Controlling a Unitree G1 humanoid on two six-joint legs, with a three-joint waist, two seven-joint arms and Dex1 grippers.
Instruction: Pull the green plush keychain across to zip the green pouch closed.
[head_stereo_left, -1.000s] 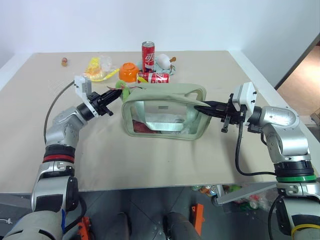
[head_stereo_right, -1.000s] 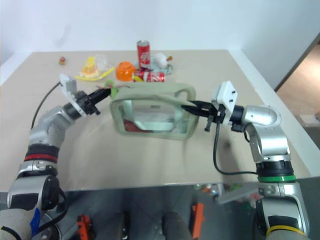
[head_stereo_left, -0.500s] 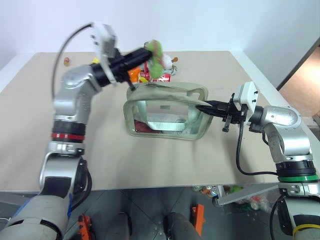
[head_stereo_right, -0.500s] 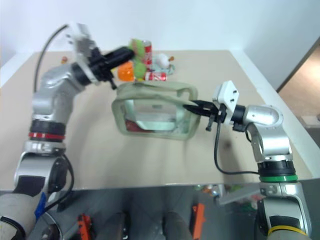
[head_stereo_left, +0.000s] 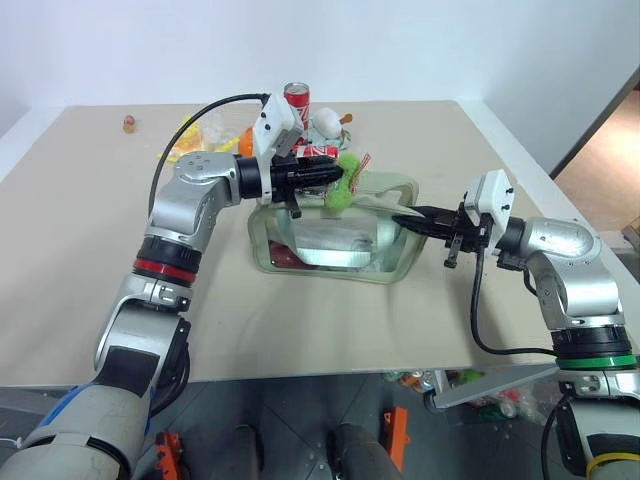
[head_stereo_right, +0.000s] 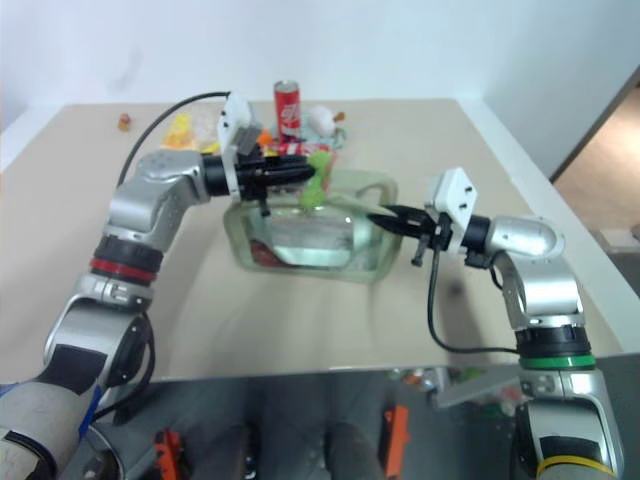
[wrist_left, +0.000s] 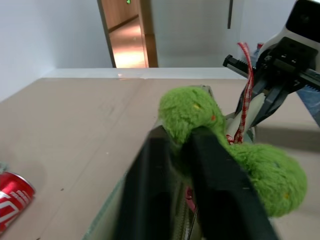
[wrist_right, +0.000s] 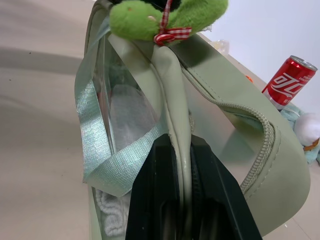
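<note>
Nearest the robot, the bare front of the counter (head_stereo_left: 330, 320) carries nothing of the task. Beyond it stands the green pouch (head_stereo_left: 330, 240), a boxy sage-green case with clear window sides, resting upright at mid-counter. The right hand (head_stereo_left: 410, 215) reaches in level from the right and is clenched on the pouch's right end; in the right wrist view its two fingers (wrist_right: 160, 200) pinch a fold of the pouch fabric, so that end is anchored. Above the pouch's top edge, roughly midway along the zipper line, the left hand (head_stereo_left: 335, 172) points toward the right hand, with the green plush keychain (head_stereo_left: 345, 185) between its fingers. In the left wrist view the fingers (wrist_left: 150, 185) lie on either side of the plush, which bulges past them; whether the grip is firm or loosening cannot be told. A red-checked ribbon (wrist_right: 170, 34) ties the plush to the zipper pull.

The step in hand appears to be the pull itself, partly completed: the plush sits part-way across, well short of the anchored end. The next move would call for a continued pull along the zipper track toward the right hand, while that hand holds the pouch taut.

Farther back stand a red can (head_stereo_left: 296, 100), upright, and a second red can (wrist_left: 12, 200) lying on its side.
</note>
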